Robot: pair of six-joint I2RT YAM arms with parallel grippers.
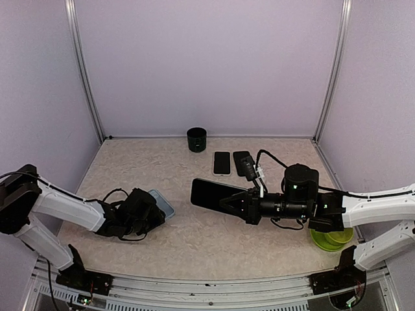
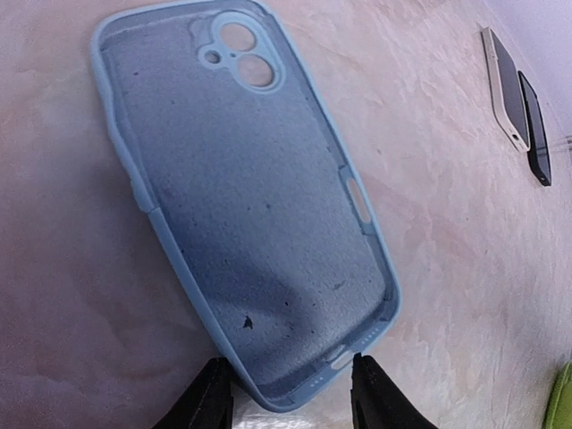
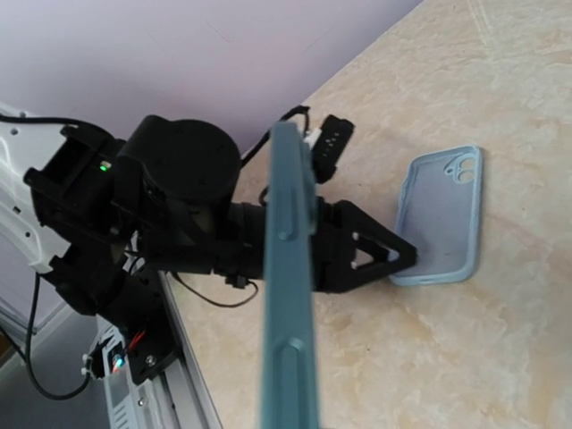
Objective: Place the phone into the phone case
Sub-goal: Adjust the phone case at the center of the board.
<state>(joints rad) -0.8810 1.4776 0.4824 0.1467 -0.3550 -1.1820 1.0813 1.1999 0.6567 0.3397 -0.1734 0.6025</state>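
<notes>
right gripper (image 1: 237,204): jaws clamped on phone (image 1: 214,193), mid-frame above worktop (image 1: 194,240) | left gripper (image 2: 290,389): jaws part open at phone case (image 2: 250,206) bottom end, lower left

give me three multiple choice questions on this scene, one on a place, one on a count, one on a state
1. Where does the dark green cup stand?
A) at the far edge, by the back wall
B) beside the left arm's base
C) inside the phone case

2. How many spare phones lie flat on the table?
A) none
B) two
C) four

3. What state is the phone case in?
A) empty, open side up
B) phone already fitted
C) flipped face down

Answers:
1 A: the cup sits at the table's far edge, just behind the spare phones.
2 B: two lie side by side, while the right claw holds a third phone off the table.
3 A: the left wrist view shows its bare lining and open camera cutout.
</notes>
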